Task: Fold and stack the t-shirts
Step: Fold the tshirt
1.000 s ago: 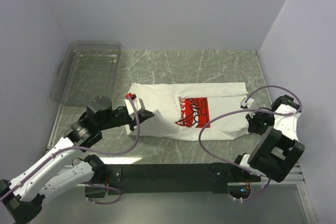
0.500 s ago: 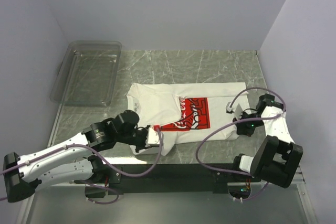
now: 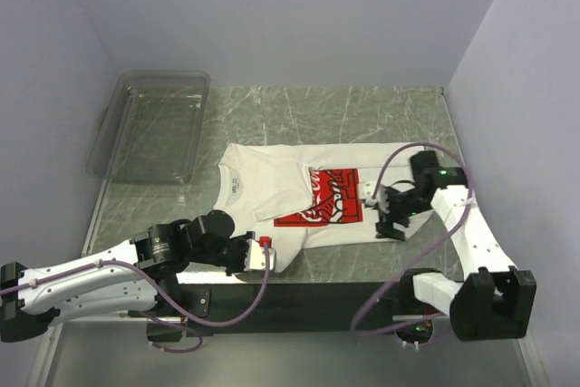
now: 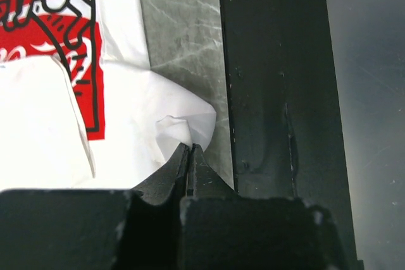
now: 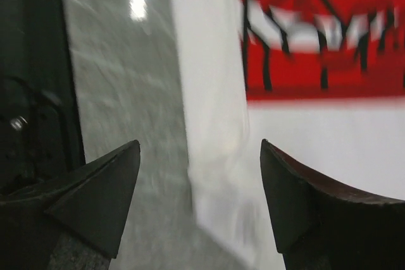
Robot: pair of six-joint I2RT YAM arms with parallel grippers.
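The white t-shirt (image 3: 263,178) lies spread across the middle of the grey-green marbled table (image 3: 299,115), collar toward 9 o'clock and its red print (image 3: 331,197) facing up just right of centre. Its near-left part is folded over, so a white flap covers part of the print and the cloth runs out to a point at about 7 o'clock. There the left gripper (image 3: 265,253) is raised well above the table, jaws clenched together on a small puckered nub of white fabric (image 4: 174,129), just beside the black rail (image 4: 272,93) that runs along the near edge of the table. At about 4 o'clock from the shirt's middle the right gripper (image 3: 385,213) hangs over the shirt's right border with its fingers (image 5: 101,188) spread wide and nothing between them. Its own camera is blurred, so whether the tips touch the cloth is hard to say, though they seem to be a little above it. A clear plastic bin (image 3: 149,129) stands well apart at 10 o'clock, against the left wall.
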